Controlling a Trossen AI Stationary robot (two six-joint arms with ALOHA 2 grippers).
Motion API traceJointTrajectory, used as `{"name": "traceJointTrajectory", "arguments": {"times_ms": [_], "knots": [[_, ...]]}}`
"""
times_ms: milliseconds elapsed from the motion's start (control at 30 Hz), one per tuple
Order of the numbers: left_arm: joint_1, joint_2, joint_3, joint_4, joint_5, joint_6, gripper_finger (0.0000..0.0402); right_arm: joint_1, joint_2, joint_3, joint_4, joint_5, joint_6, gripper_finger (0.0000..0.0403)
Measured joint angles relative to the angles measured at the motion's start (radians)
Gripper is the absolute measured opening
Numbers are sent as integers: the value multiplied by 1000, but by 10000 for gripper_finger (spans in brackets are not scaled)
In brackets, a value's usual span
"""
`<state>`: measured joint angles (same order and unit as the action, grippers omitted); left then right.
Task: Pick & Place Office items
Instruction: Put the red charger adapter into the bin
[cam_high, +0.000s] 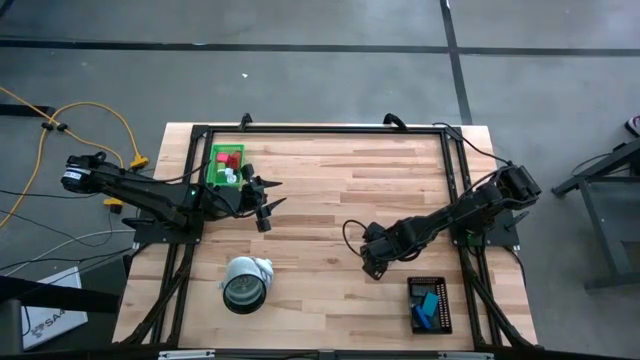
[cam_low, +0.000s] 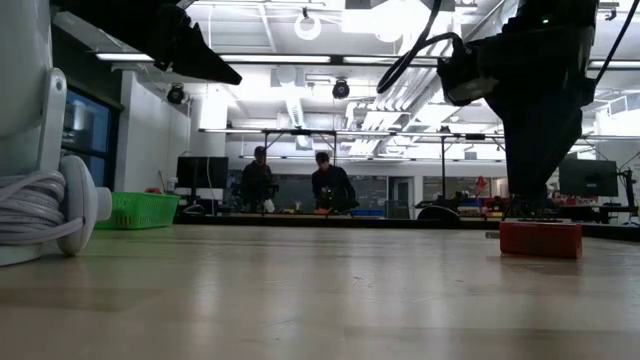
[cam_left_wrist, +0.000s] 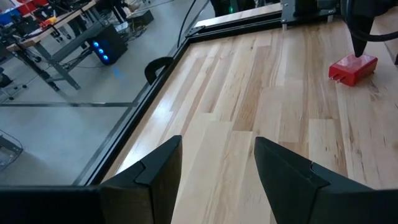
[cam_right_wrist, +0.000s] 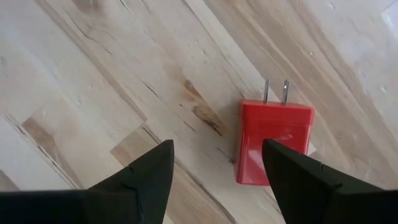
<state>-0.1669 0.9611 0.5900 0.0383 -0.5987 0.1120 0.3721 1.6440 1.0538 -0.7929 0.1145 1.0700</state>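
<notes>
Red plug adapter, a small block with two metal prongs, lies flat on the bare table directly under the right gripper. In the right wrist view it sits off-centre, partly tucked behind one finger rather than squarely in the gap, with its long axis running from the prongs back toward the gripper. The fingers stand apart and hold nothing; as I judge it, a small sideways shift is needed to bring the block between them before descending. In the low view the block rests on the wood just below the dark bulk of that arm.

The right gripper is plainly the nearer of the two. Open wood lies all round the block, so nothing crowds the approach. Nearby, toward the table's front right corner, a black tray already holding blue and teal pieces seems the likely drop place, and the path to it looks clear.

Farther off, the white-and-grey cable roll stands at the front left. The left gripper waits beside the green tray with fingers parted and empty, well apart from the block, which shows distant in its wrist view.
</notes>
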Motion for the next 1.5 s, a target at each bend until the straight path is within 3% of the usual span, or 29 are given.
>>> {"name": "traceJointTrajectory", "arguments": {"times_ms": [333, 700, 1500], "knots": [[0, 0, 0, 0, 0, 0, 193, 1, 0, 0, 3, -16, 31, 235], [0, 0, 0, 0, 0, 0, 193, 1, 0, 0, -34, -17, 66, 321], [0, 0, 0, 0, 0, 0, 193, 2, -1, -74, -40, 7, 108, 325]]}}
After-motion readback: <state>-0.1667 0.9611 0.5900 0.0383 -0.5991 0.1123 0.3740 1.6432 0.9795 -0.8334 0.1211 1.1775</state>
